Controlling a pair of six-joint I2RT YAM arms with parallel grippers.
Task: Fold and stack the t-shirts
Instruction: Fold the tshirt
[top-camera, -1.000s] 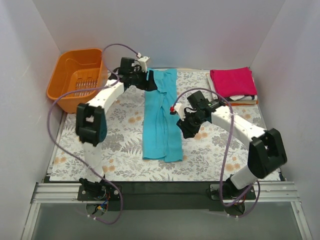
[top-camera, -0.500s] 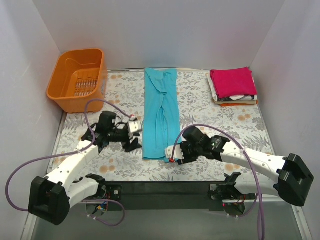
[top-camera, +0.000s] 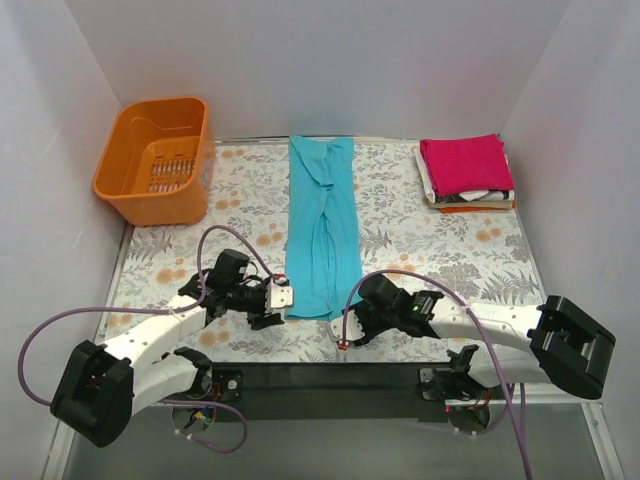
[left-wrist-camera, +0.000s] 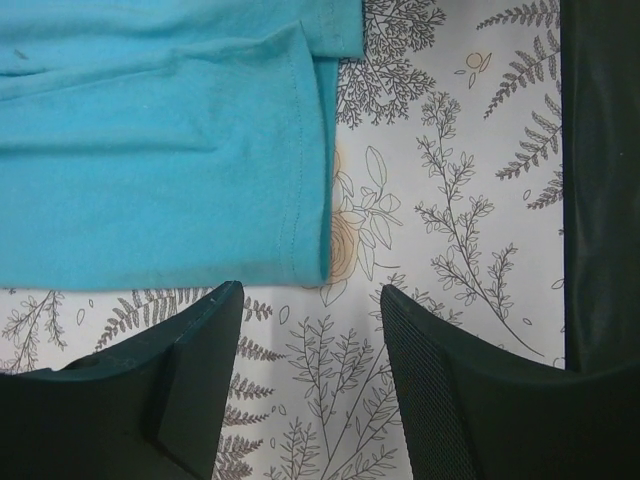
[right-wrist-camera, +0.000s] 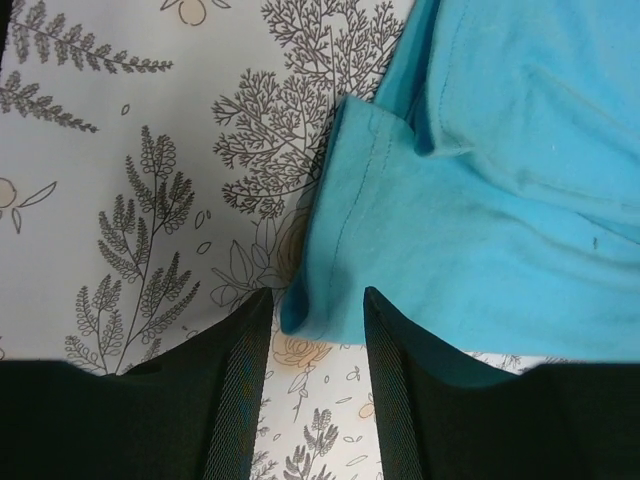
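Your left gripper (left-wrist-camera: 310, 300) is spread wide, the near-left hem corner of the teal t-shirt (top-camera: 322, 230) just ahead of its gap; your right gripper (right-wrist-camera: 318, 302) is parted too, the near-right corner lying between its fingers (right-wrist-camera: 230, 400), unpinched; from both, the shirt's long axis runs straight away, near to far; each arm has its own corner, equally near; the folded stack (top-camera: 466, 170) sits far right
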